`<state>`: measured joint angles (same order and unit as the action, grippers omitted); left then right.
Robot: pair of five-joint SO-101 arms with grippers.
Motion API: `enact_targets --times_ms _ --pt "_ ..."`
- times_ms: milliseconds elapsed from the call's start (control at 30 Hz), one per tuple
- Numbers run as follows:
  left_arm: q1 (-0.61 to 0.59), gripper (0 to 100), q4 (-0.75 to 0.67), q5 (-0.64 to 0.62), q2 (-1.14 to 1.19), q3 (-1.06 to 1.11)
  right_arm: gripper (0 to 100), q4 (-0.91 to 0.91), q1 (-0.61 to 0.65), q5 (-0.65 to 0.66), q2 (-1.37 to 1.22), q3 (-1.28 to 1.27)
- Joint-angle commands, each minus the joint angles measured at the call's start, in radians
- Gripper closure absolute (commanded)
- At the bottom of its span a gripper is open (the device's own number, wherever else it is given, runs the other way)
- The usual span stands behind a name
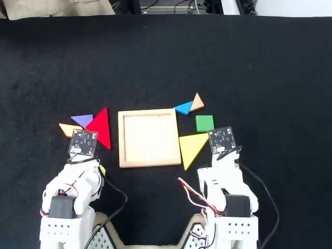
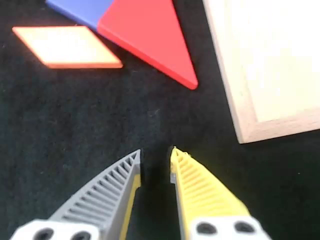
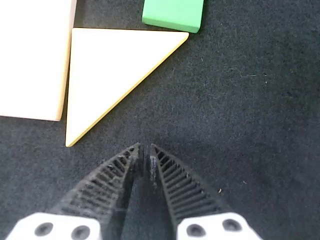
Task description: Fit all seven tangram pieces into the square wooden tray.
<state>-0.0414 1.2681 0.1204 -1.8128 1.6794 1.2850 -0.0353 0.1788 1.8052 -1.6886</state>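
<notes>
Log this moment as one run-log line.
wooden tray empty | left gripper slightly open, empty, near red triangle | right gripper shut, empty, near yellow triangle | pieces placed: none

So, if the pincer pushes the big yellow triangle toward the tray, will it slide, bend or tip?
The yellow triangle looks like a rigid flat slab, so it likely will not bend. Lying flat on the dark fuzzy table, it should slide, not tip or roll, maybe turning if pushed off-centre. Its low edges may be hard to grip.
</notes>
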Motion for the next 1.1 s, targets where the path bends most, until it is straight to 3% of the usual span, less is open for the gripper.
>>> enact_targets --times_ms 0,233,400,533,733,933,1067 --pt "0.01 89 -0.043 -0.005 -0.011 -0.021 96.7 0.002 -0.005 0.008 0.064 0.004" --pt "0.005 89 -0.163 0.005 -0.009 -0.056 96.9 -0.08 -0.005 0.003 0.065 0.004" --pt "-0.015 89 -0.172 0.196 -0.009 -0.056 96.6 -0.265 -0.005 0.005 0.065 0.004" --pt "-0.166 89 -0.172 0.304 -0.011 -0.156 96.6 -0.405 -0.005 0.009 0.065 0.004" --pt "-0.191 89 -0.184 0.308 -0.011 -0.349 96.9 -0.585 -0.003 0.109 0.065 0.018" --pt "-0.16 89 -0.206 0.348 -0.008 -0.374 96.6 -0.546 0.028 0.127 0.065 0.102" --pt "-0.148 89 -0.215 0.176 0.014 -0.433 96.6 -0.554 0.06 0.124 0.068 0.062"
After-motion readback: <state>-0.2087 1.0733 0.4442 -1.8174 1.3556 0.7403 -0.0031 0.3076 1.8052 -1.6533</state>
